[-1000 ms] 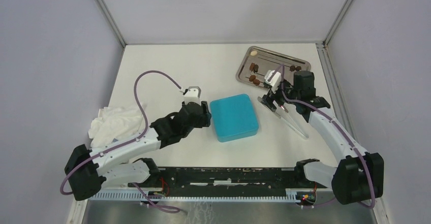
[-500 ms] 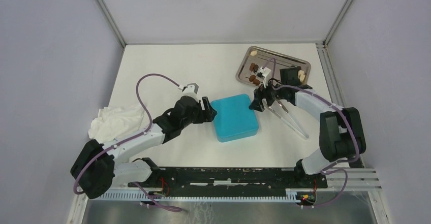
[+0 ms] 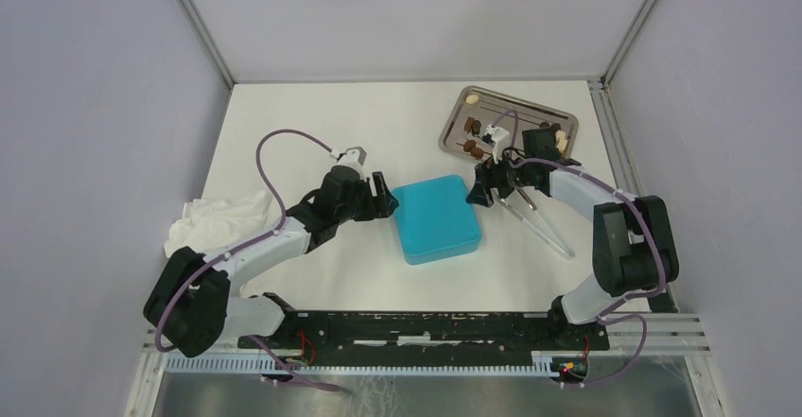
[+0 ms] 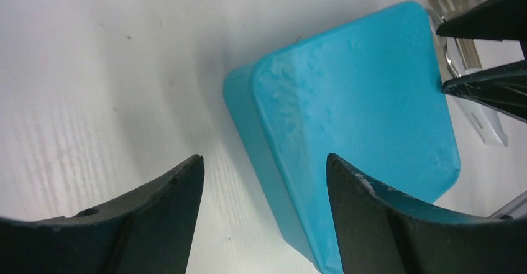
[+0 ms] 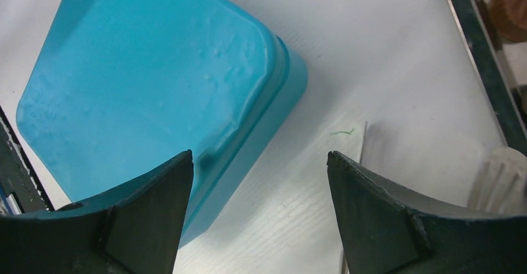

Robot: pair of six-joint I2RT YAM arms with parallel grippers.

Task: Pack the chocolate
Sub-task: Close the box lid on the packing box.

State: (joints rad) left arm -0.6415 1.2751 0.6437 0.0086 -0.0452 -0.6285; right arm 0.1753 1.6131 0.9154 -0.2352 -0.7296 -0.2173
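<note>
The white desk bore a teal box; a cloth lay to its left, tweezers to its right, and a metal tray beyond them.

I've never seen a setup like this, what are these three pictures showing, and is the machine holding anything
Two robot arms stand at a white table, each ending in a two-finger gripper. One picture looks down from above; the other two come from cameras on the wrists, their dark fingers showing at the bottom. On the table: a closed teal box, tweezers, a white cloth, a metal tray of small chocolates. The left gripper and right gripper sit open either side of the box, holding nothing.
</note>
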